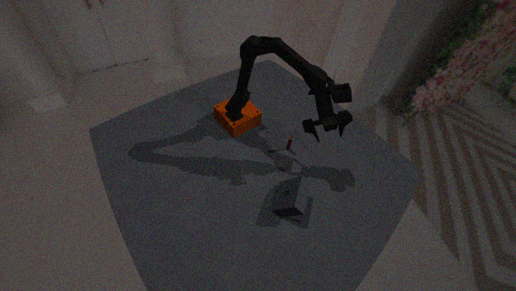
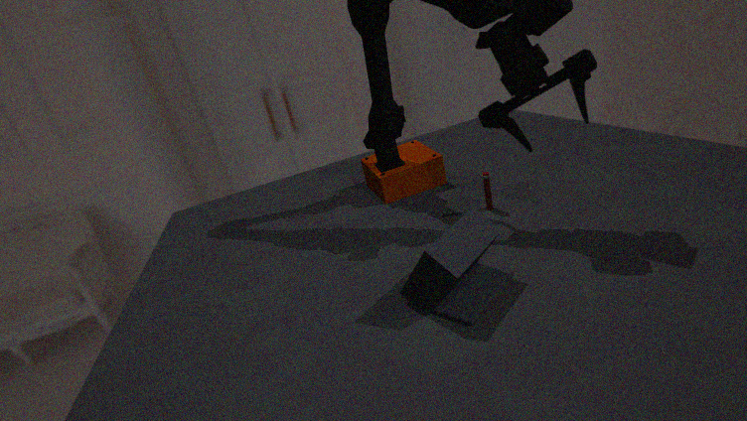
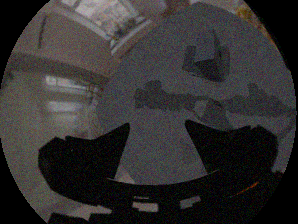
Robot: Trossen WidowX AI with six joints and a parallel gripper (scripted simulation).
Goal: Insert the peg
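A slim red peg (image 1: 289, 143) (image 2: 487, 192) stands upright on the table, between the orange base and the sloped panel (image 1: 289, 201) (image 2: 460, 246) (image 3: 204, 48). The panel's face shows a small dark hole (image 1: 287, 192) in the top view; I cannot make out the hole's shape. My gripper (image 1: 329, 138) (image 2: 558, 136) (image 3: 157, 124) is wide open and empty. It hangs above the table, to the right of the peg in the top and exterior views, its fingers pointing mostly down. I cannot make out the peg in the wrist view.
The arm rises from an orange base block (image 1: 238, 117) (image 2: 407, 172) on the grey table (image 1: 180, 235) (image 2: 261, 365). The arm's shadow (image 1: 216, 166) (image 2: 324, 240) crosses the table between the base and the panel. The scene is dim and grainy.
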